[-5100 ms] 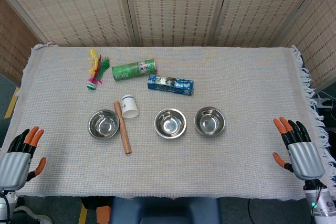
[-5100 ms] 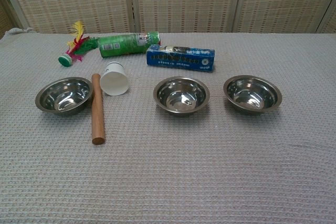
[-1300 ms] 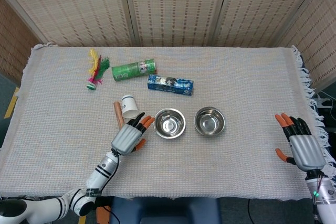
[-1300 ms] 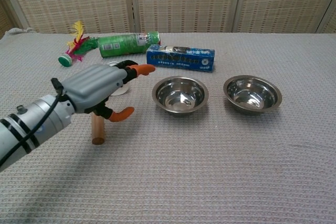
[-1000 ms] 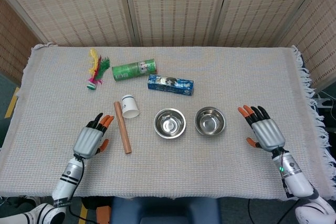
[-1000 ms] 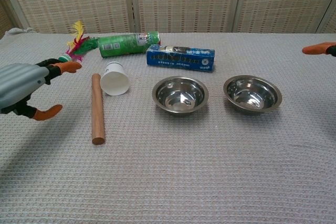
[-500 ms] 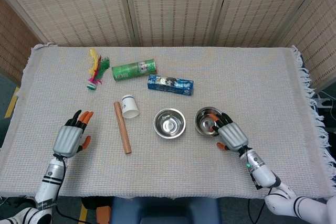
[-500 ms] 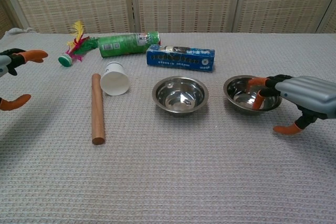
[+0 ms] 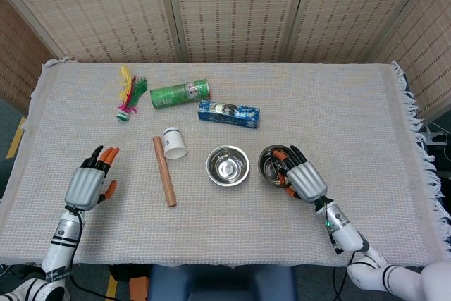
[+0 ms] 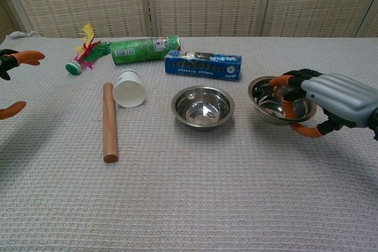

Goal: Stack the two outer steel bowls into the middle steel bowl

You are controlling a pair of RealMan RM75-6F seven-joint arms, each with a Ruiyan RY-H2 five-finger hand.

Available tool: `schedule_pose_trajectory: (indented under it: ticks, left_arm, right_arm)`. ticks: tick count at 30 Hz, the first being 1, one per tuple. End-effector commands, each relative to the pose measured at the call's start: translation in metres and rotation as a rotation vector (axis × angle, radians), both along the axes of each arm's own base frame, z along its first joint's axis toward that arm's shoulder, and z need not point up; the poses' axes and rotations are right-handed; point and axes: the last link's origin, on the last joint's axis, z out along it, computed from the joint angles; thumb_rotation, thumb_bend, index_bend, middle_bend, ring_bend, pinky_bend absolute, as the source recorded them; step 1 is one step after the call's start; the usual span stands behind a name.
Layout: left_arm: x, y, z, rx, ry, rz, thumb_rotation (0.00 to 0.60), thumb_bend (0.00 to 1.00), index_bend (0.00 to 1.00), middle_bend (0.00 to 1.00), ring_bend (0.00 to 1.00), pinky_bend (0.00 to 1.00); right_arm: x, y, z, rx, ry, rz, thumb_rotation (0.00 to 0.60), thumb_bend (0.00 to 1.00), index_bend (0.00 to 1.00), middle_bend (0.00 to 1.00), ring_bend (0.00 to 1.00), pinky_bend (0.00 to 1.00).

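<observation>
Nearest, at the lower left of the head view, the left hand (image 9: 87, 187) is seen w/ fingers apart and nothing in it, hovering over the woven cloth (image 9: 232, 237); in the chest view only its orange fingertips (image 10: 26, 57) show at the left edge. At the lower right of centre in the head view, the right hand (image 9: 303, 180) is clamped on the rim of the right steel bowl (image 9: 271, 163): in the chest view its fingers (image 10: 287, 95) are hooked inside the bowl (image 10: 266, 95) and the thumb is pressed under the near rim, w/ the bowl tipped up toward the camera, its far edge raised off the cloth. Just left of it, apart, the middle steel bowl (image 9: 227, 166) sits upright at frame centre; in the chest view (image 10: 202, 106) a second rim seems nested in it, but this can't be told for sure. Left of that, a wooden dowel (image 9: 164, 171) lies lengthwise on the cloth, and a white paper cup (image 9: 174, 143) lies on its side just beside the dowel's far end. Further back, centre frame, a blue box (image 9: 228, 113) lies flat, w/ a green can (image 9: 180, 94) on its side behind and to its left. At the upper left, a feathered shuttlecock (image 9: 129, 93) lies near the can. Woven screen panels (image 9: 232, 8) are seen along the top of the frame.
</observation>
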Motion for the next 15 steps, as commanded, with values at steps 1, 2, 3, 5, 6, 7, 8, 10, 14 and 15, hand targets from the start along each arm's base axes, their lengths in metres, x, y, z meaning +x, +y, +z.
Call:
schedule_pose_trajectory:
  ticks: [1, 2, 3, 5, 6, 7, 8, 10, 14, 15]
  left_arm:
    - [-0.002, 0.001, 0.004, 0.018, -0.006, 0.008, 0.600, 0.41, 0.00, 0.08, 0.00, 0.25]
    - [-0.003, 0.001, 0.006, 0.024, -0.007, 0.012, 0.600, 0.42, 0.00, 0.08, 0.00, 0.25]
    - [-0.004, 0.002, 0.007, 0.030, -0.009, 0.015, 0.600, 0.42, 0.00, 0.08, 0.00, 0.25]
    - [-0.006, 0.002, 0.010, 0.036, -0.011, 0.024, 0.600, 0.42, 0.00, 0.08, 0.00, 0.25]
    - [-0.007, 0.002, 0.011, 0.039, -0.010, 0.026, 0.600, 0.42, 0.00, 0.08, 0.00, 0.25]
    - [-0.007, 0.002, 0.012, 0.043, -0.009, 0.027, 0.600, 0.42, 0.00, 0.08, 0.00, 0.25]
    - [-0.008, 0.002, 0.014, 0.046, -0.008, 0.027, 0.600, 0.42, 0.00, 0.08, 0.00, 0.25]
    - [-0.009, 0.001, 0.016, 0.054, -0.009, 0.030, 0.600, 0.42, 0.00, 0.08, 0.00, 0.25]
    - [-0.012, 0.000, 0.024, 0.074, -0.020, 0.047, 0.600, 0.42, 0.00, 0.08, 0.00, 0.24]
    - [-0.013, -0.001, 0.026, 0.078, -0.020, 0.050, 0.600, 0.42, 0.00, 0.08, 0.00, 0.24]
  right_arm:
    - [0.015, 0.002, 0.003, 0.005, -0.034, 0.052, 0.600, 0.46, 0.72, 0.11, 0.00, 0.00]
    - [0.020, 0.001, 0.003, 0.009, -0.041, 0.064, 0.600, 0.46, 0.72, 0.11, 0.00, 0.00]
    - [0.026, 0.000, 0.003, 0.014, -0.048, 0.076, 0.600, 0.46, 0.71, 0.11, 0.00, 0.00]
    - [0.040, -0.004, 0.001, 0.030, -0.059, 0.098, 0.600, 0.46, 0.71, 0.11, 0.00, 0.00]
    - [0.046, -0.007, 0.000, 0.037, -0.063, 0.105, 0.600, 0.46, 0.71, 0.11, 0.00, 0.00]
    - [0.054, -0.010, -0.002, 0.046, -0.068, 0.114, 0.600, 0.46, 0.71, 0.11, 0.00, 0.00]
    - [0.059, -0.013, -0.005, 0.052, -0.070, 0.120, 0.600, 0.46, 0.71, 0.11, 0.00, 0.00]
    - [0.069, -0.018, -0.011, 0.065, -0.072, 0.131, 0.600, 0.46, 0.71, 0.11, 0.00, 0.00]
    - [0.087, -0.028, -0.029, 0.097, -0.069, 0.139, 0.600, 0.46, 0.70, 0.11, 0.00, 0.00]
    - [0.089, -0.031, -0.033, 0.103, -0.067, 0.136, 0.600, 0.46, 0.70, 0.11, 0.00, 0.00]
